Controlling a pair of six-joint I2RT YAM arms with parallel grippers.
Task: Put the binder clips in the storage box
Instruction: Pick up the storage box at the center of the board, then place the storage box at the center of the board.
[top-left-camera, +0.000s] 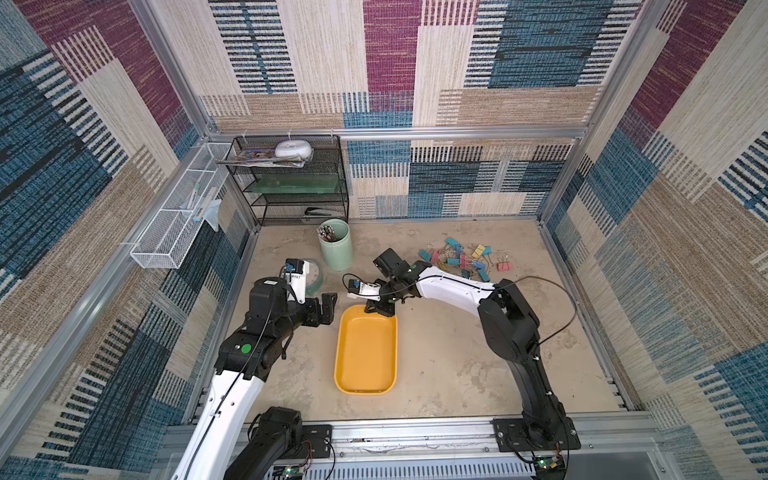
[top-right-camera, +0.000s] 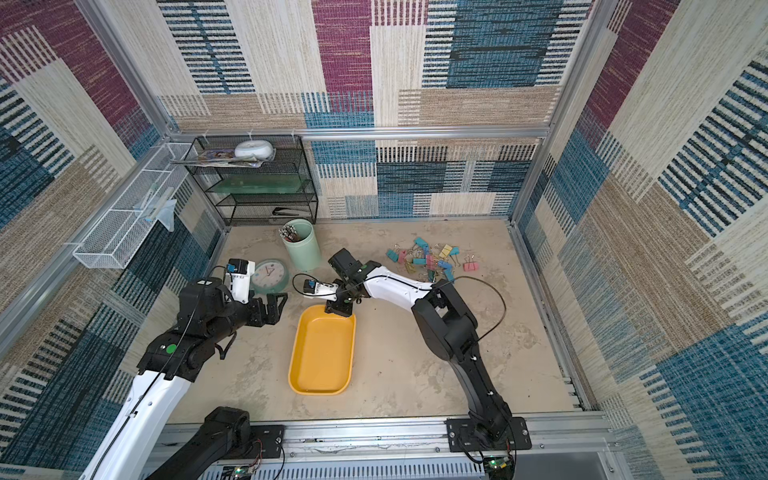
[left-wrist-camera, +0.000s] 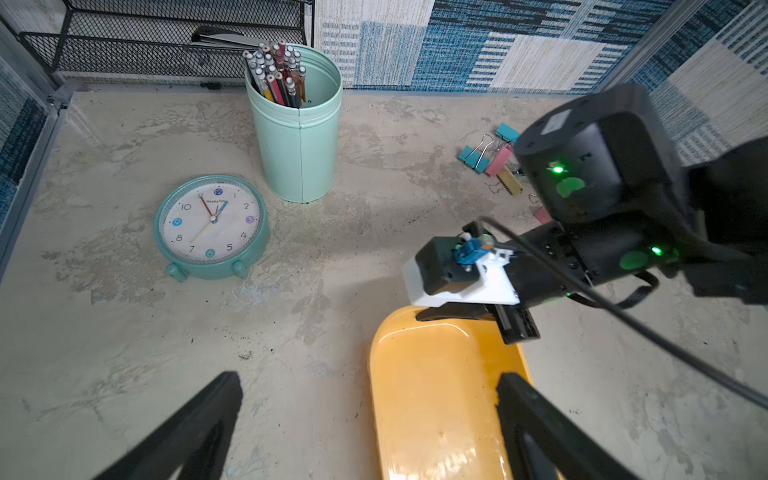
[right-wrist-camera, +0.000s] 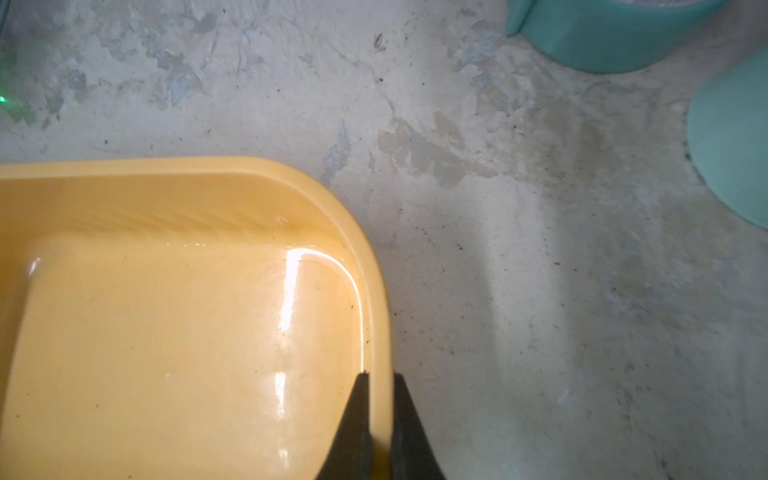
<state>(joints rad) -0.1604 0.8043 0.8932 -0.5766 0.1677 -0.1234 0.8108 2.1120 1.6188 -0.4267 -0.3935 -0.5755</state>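
Right claw (right-wrist-camera: 380, 376) clamped on the far-end rim of the yellow storage box (top-left-camera: 365, 357), one finger inside the wall and one outside. The box runs from that claw back toward the arm bases. The binder clips (top-left-camera: 461, 259) lie heaped on the worktop (top-left-camera: 449, 365) beyond the right claw and to its right, apart from the box. The left claw (top-left-camera: 326, 309) hangs spread wide, holding nothing, just left of the right claw.

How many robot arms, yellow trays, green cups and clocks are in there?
Arms: 2
Tray: 1
Cup: 1
Clock: 1
Total: 5
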